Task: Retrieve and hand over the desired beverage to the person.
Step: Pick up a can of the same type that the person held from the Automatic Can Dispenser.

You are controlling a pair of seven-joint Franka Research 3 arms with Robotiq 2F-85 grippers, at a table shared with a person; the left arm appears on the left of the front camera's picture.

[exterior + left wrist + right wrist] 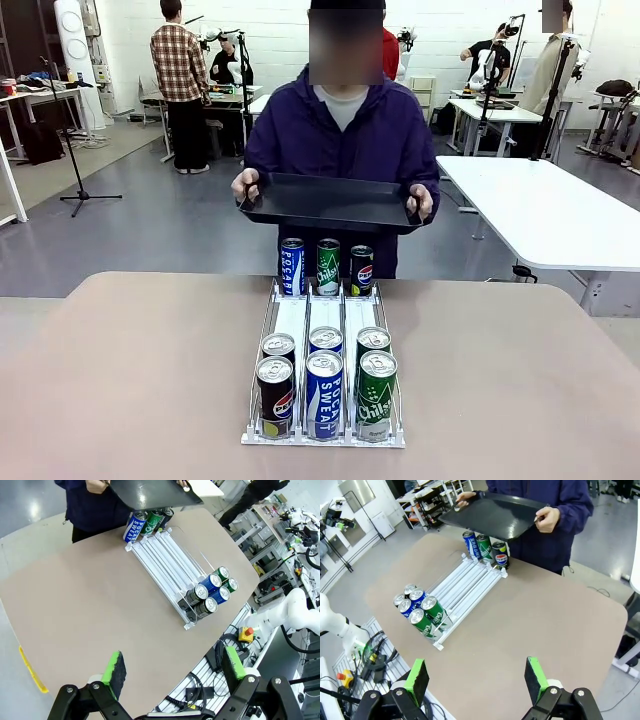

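Observation:
The person (pixel 345 130) in a dark purple jacket stands at the far side of the table and holds a black tray (pixel 330 200) with both hands. A white three-lane can rack (pixel 325 312) lies in the middle of the table. At its near end stand black cola cans (pixel 275 395), blue Pocari Sweat cans (pixel 324 393) and green Chilsung cans (pixel 377 393), two deep. Three more cans (pixel 328 266) stand at the far end, under the tray. My left gripper (pixel 174 666) hangs open, high over the table's near side. My right gripper (pixel 476 679) is open too, well short of the rack (pixel 465 585).
The beige table (pixel 130 380) has bare room on both sides of the rack. A white table (pixel 540 210) stands at the back right. Other people and equipment are far off in the room behind.

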